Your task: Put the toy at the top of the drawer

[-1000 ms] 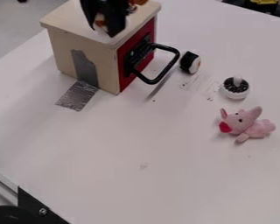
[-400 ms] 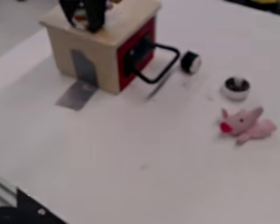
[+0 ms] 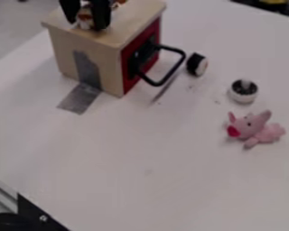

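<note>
The brown-and-white toy (image 3: 85,20) is at the black gripper (image 3: 85,25), by the pale wooden box's top (image 3: 130,22); I can't tell if it's pinched. A black metal handle (image 3: 164,80) sticks out. A pink cloth pig (image 3: 251,127) lies nearby.

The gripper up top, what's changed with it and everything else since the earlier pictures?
The gripper and the small orange-and-white toy in it shifted left over the drawer top. The pink plush pig and black drawer handle stayed put.
</note>
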Robot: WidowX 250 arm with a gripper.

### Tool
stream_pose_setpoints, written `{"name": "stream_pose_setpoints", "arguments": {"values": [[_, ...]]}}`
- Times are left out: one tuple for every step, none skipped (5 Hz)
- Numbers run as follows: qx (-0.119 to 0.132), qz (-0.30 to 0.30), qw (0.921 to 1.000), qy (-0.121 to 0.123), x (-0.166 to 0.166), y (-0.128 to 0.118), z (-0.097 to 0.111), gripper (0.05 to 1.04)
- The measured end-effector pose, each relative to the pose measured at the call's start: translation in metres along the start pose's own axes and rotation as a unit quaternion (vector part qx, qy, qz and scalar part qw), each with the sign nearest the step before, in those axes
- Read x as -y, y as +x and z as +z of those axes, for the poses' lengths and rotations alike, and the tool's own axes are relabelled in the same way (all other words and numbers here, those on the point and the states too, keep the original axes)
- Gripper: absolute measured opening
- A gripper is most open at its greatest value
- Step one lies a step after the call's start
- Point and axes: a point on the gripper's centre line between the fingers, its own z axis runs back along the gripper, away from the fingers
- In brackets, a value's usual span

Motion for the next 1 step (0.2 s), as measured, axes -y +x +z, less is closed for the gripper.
{"name": "stream_pose_setpoints", "arguments": {"values": [[0.022, -0.020, 0.9995, 0.003, 0.0123, -0.0077, 0.0373, 1.000]]}}
